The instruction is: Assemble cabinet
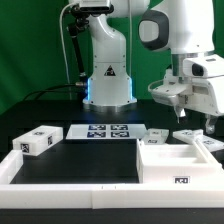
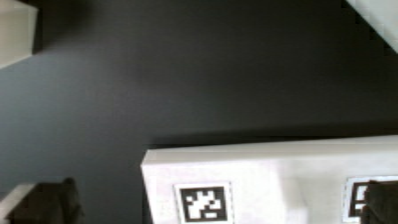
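The cabinet body [image 1: 176,166], a large white box with open compartments and a tag on its front, stands at the front of the exterior view's right. A white block [image 1: 37,141] with tags lies at the left. Small white tagged panels [image 1: 190,136] lie behind the body. My gripper [image 1: 188,110] hangs just above these panels, open and empty. In the wrist view a white panel [image 2: 267,185] with two tags lies below the gripper [image 2: 214,205], and one dark finger [image 2: 47,201] shows beside it, apart from it. The other finger shows at the lower right, over a tag of the panel.
The marker board [image 1: 100,131] lies flat at the back middle, in front of the robot base [image 1: 108,75]. A low white rim [image 1: 70,190] borders the black table. Another small panel [image 1: 160,134] lies between the marker board and the gripper.
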{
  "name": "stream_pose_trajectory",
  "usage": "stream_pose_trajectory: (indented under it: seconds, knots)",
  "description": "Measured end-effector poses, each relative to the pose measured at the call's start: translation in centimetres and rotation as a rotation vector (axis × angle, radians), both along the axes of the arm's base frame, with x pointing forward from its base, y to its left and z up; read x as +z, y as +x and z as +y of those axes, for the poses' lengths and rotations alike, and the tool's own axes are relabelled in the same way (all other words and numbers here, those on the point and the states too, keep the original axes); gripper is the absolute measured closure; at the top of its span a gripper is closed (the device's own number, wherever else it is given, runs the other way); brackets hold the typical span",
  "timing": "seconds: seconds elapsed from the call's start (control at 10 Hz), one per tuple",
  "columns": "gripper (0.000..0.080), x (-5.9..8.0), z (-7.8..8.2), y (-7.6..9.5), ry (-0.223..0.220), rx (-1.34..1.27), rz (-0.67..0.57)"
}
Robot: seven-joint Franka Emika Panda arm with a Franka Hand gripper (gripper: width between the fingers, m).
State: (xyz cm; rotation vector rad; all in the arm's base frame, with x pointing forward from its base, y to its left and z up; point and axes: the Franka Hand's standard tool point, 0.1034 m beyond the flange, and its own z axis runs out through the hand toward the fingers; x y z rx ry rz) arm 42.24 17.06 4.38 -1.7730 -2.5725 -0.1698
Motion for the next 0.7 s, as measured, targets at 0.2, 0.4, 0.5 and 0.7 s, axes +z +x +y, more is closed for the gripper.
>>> stream_pose_trajectory:
  seconds: [0.2,0.4,0.5,0.7]
  knots:
    - [0.0002,0.0,0.0,-0.1,0.0,0.001,0.002]
    - [0.0002,-0.6,0.7,-1.5,0.008,0.024,0.014]
    - [0.0002,-1.1,1.0,-2.3,0.015,0.039,0.02]
    - [0.0002,-2.0,1.3,-3.3,0.026,0.042,0.034]
